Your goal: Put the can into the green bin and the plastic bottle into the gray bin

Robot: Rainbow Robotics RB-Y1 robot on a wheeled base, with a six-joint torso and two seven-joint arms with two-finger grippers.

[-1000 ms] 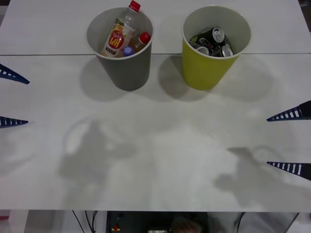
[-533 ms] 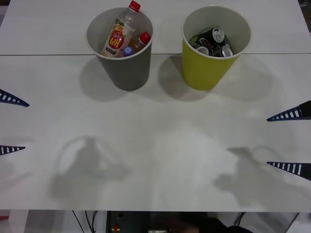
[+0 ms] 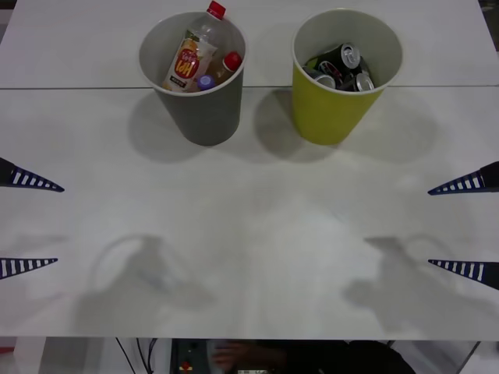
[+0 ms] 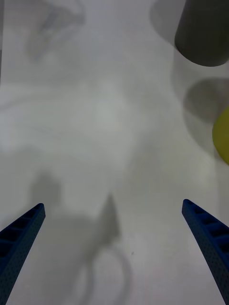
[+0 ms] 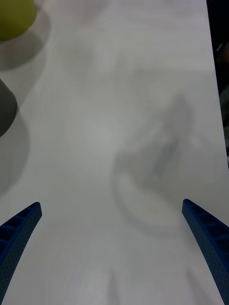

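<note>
The gray bin (image 3: 204,109) stands at the back left of the white table and holds the plastic bottle (image 3: 189,58), red cap up, with two smaller bottles beside it. The green bin (image 3: 331,109) at the back right holds several dark cans (image 3: 343,66). My left gripper (image 3: 31,224) hovers open over the table's left edge, nothing between its fingers. My right gripper (image 3: 464,227) is open at the right edge, also holding nothing. The right wrist view catches the gray bin (image 4: 202,33) and a sliver of the green bin (image 4: 222,136); the left wrist view has the green bin (image 5: 16,16) and gray bin (image 5: 5,112) at its margin.
A seam (image 3: 78,87) runs across the table just behind the bins' bases. The bare white tabletop (image 3: 249,234) spreads between the two grippers. Below the front edge (image 3: 249,339) lies the robot's dark base.
My left gripper has moved toward the table's front edge and slightly inward. The right gripper, both bins and their contents stay put.
</note>
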